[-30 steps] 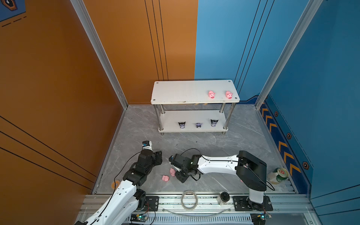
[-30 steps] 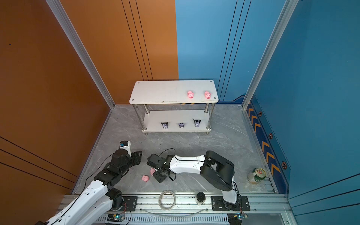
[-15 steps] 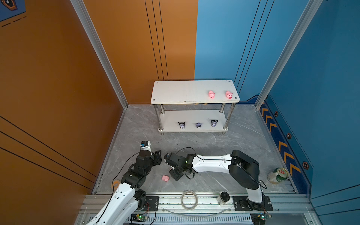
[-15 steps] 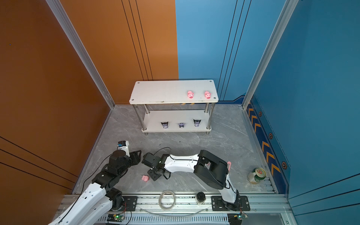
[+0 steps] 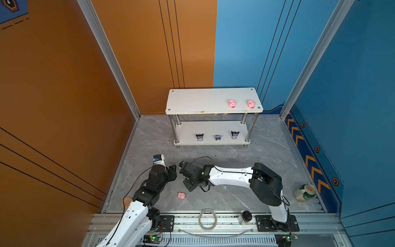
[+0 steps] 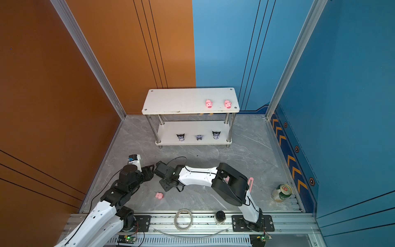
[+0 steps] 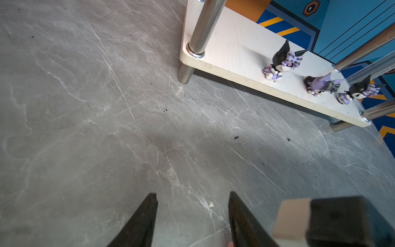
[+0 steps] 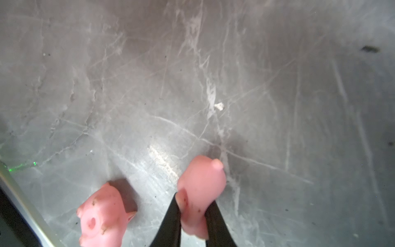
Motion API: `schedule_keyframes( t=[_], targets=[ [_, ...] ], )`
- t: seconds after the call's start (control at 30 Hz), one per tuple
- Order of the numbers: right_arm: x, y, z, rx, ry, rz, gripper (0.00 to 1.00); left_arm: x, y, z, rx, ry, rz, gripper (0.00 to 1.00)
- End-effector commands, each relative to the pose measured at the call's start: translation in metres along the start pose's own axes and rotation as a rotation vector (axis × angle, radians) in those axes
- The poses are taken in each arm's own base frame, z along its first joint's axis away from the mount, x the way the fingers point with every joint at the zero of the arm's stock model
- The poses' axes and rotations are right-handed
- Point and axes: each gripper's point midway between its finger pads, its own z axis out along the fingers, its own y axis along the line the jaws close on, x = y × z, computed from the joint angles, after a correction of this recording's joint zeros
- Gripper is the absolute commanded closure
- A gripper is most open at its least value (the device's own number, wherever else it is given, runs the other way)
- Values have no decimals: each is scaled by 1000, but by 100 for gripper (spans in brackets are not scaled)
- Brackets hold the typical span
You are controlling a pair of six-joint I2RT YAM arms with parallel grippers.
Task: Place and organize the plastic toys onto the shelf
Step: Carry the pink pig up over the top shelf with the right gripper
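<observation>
In the right wrist view my right gripper [image 8: 193,198] is shut on a pink pig [image 8: 203,177] just above the grey floor. A second pig [image 8: 102,216] lies close beside it, also seen in both top views [image 5: 182,195]. From above, the held pig is hidden under the right gripper [image 5: 190,186]. My left gripper [image 7: 192,195] is open and empty, low over the floor facing the shelf [image 5: 203,100]. Two pigs [image 5: 232,104] [image 5: 251,104] stand on its top board. Three black-eared figures [image 5: 199,137] [image 5: 217,137] [image 5: 235,135] stand on the lower board [image 7: 235,42].
A green can [image 5: 304,192] stands at the front right by the blue wall. A flat pink strip [image 6: 250,184] shows behind the right arm's elbow. A tape ring [image 5: 207,219] and a small black-capped jar [image 5: 245,216] rest on the front rail.
The right gripper has closed on one of the floor pigs, leaving a single pig lying beside it. The left arm has shifted only slightly.
</observation>
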Motion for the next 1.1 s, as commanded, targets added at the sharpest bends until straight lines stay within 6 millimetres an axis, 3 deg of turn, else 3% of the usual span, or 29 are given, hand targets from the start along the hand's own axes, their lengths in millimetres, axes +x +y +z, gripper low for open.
schedule_keyframes(
  t=[0.0,0.3,0.43,0.53,0.77,0.93,1.03,1.07],
  targets=[
    [-44,-23,-61,95,-100,-18,80,3,1,-1,7,10,21,45],
    [-140,-63,-222,258,-354,-72,80,7,3,-2,16,8,2,45],
    [-170,-92,-276,287,-456,-27,80,6,2,-3,21,9,0,45],
    [-189,-114,-305,272,-519,15,80,7,2,-3,23,13,1,45],
    [-214,-158,-331,237,-598,95,80,11,3,-1,22,27,-11,45],
    [-222,-184,-317,228,-582,126,80,14,3,1,23,38,-19,45],
    [-225,-187,-303,220,-566,130,80,14,3,1,23,39,-26,45],
    [-225,-204,-303,239,-564,157,80,16,4,2,21,43,-27,45]
  ],
)
